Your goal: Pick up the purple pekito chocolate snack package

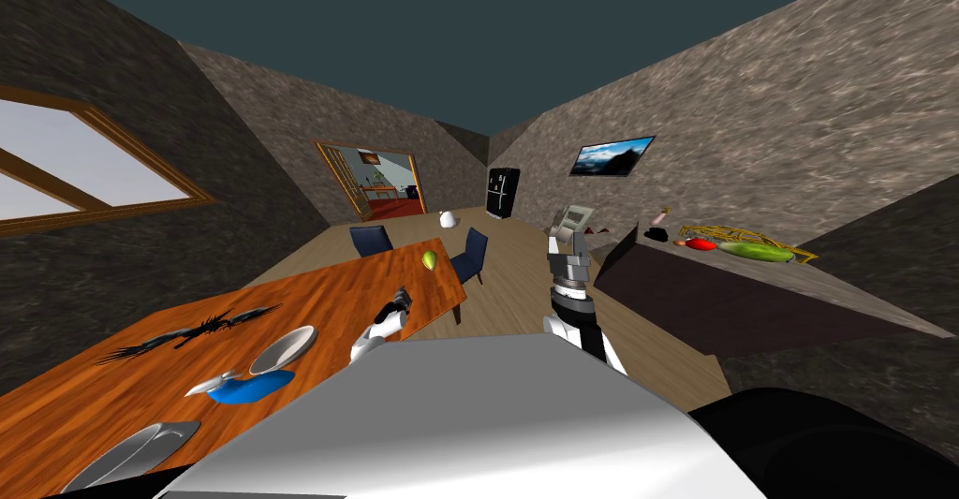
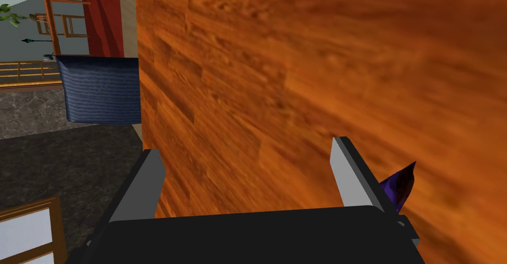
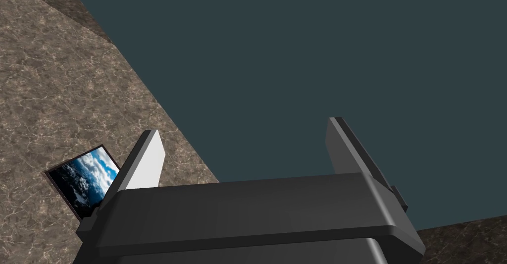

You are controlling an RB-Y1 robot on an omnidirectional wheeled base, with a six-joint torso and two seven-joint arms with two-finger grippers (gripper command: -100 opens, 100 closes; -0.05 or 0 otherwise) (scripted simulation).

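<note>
Purple, dark and glossy with a bluish sheen, the snack package (image 2: 400, 189) shows as one pointed corner in the left wrist view. The rest of it is hidden behind the gripper's dark body. No brand, label or lettering can be read on that corner.

It lies on the orange wooden table (image 2: 297, 53), just outside one of the left gripper's (image 2: 246, 147) fingers (image 2: 346, 172), not between them. Whether the corner touches that finger's outer face I cannot tell. The left hand is released: its two blades stand wide apart with bare tabletop between them, and nothing is gripped.

In the head view the left gripper (image 1: 400, 301) hangs at about eleven o'clock from me, over the near edge of the table (image 1: 309, 297), which stretches away toward nine o'clock. The right gripper (image 1: 573, 217) is raised at one o'clock, pointing up, its fingers (image 3: 143, 162) likewise spread and holding nothing.

On the table:
- a yellow-green fruit (image 1: 430, 260) lies beyond the left gripper, near the far end
- a pale bowl (image 1: 281, 348), a blue and white thing (image 1: 245, 388) and a grey plate (image 1: 131, 451) lie toward nine o'clock
- a black feathery thing (image 1: 187, 330) lies behind the bowl

One blue chair (image 1: 371, 239) stands at the table's far end and a second chair (image 1: 471, 255) at its side. At two o'clock, well apart from the table, a dark counter (image 1: 712, 306) carries a red tomato (image 1: 700, 244) and a green cucumber (image 1: 754, 251). A black fridge (image 1: 503, 192) stands at twelve o'clock.
</note>
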